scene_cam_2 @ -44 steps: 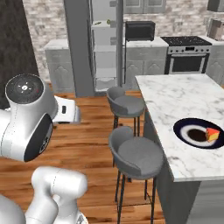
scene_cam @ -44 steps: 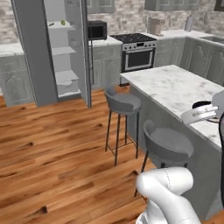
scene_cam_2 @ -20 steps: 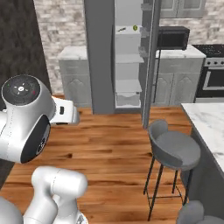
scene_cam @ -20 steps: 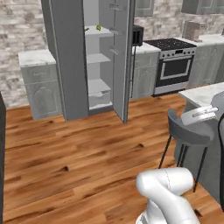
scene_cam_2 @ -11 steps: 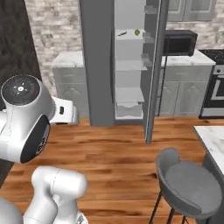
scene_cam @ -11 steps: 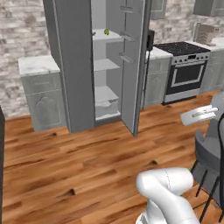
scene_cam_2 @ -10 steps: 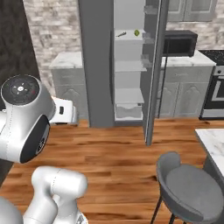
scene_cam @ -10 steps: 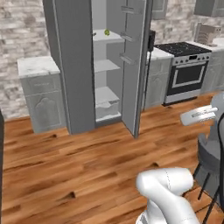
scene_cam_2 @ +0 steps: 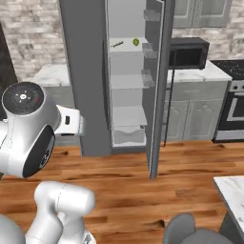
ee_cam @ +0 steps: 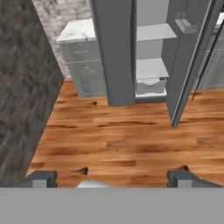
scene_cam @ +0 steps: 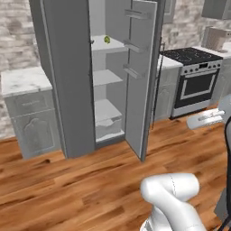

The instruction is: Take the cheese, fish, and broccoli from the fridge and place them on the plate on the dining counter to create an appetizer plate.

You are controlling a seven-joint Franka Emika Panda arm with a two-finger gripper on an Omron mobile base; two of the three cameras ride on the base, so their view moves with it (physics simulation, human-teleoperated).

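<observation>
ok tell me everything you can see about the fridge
The fridge is a tall dark-grey cabinet standing on the wood floor between grey wall counters. Its right door hangs wide open, with small bins inside. The pale interior has several shelves; the upper one holds the broccoli and the slender fish.

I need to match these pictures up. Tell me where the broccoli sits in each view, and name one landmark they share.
Left base view: the broccoli is on the fridge's upper shelf, upper middle.
Right base view: broccoli on that shelf, right of the fish.
Hand view: that shelf lies above the top edge.
Shared landmark: the open fridge door.
</observation>
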